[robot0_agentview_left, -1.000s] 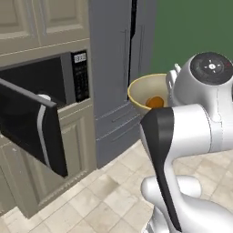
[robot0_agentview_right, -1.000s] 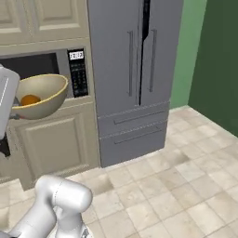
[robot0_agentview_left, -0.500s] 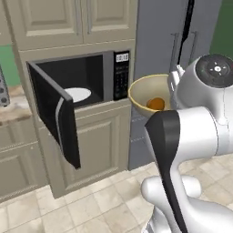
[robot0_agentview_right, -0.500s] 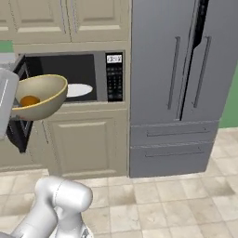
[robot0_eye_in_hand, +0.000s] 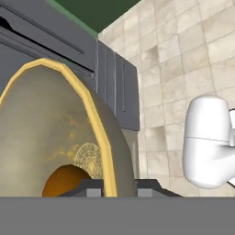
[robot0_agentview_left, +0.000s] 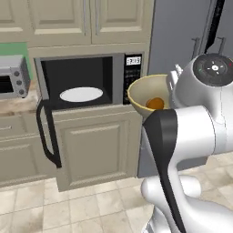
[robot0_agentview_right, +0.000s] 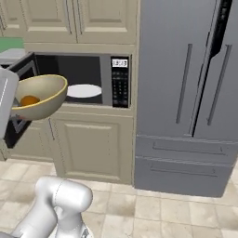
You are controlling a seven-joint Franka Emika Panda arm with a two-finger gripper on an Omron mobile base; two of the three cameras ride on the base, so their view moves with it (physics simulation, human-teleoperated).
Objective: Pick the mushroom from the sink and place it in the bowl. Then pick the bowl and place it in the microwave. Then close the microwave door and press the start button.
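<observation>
The microwave (robot0_agentview_left: 86,79) cavity carries a white turntable plate (robot0_agentview_left: 81,94) lying flat.

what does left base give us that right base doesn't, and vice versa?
Left base alone: the small silver toaster oven on the counter at far left, and the microwave door edge-on with its black bar handle. Right base alone: the full grey fridge front with both long handles and the drawers below. Both: the open microwave with its white turntable plate, the keypad, and the raised bowl holding the mushroom.

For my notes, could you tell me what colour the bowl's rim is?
Yellow, on a tan-olive bowl; the hand view shows it best.
</observation>
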